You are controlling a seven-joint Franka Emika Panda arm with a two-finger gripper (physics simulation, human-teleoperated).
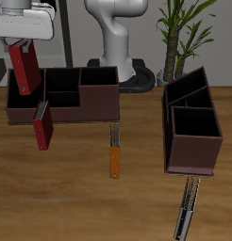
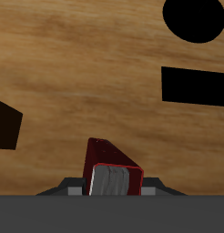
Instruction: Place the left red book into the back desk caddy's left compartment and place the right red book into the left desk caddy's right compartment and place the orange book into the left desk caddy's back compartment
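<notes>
My gripper [image 1: 22, 49] is shut on the top of one red book [image 1: 24, 71], which hangs tilted above the table in front of the back desk caddy [image 1: 66, 105]. In the wrist view the same red book [image 2: 112, 159] shows end-on in my gripper [image 2: 109, 179], over the wooden table. The other red book [image 1: 42, 127] stands upright on the table just in front of that caddy. Near the middle of the table lies the orange book [image 1: 115, 162]. The left desk caddy [image 1: 193, 149] sits end-on at the far side from my gripper, with all its compartments empty.
A thin grey-black striped book [image 1: 187, 212] lies by the table's front edge, just in front of the left desk caddy. The robot's base [image 1: 118, 42] and a potted plant [image 1: 184, 33] stand behind the caddies.
</notes>
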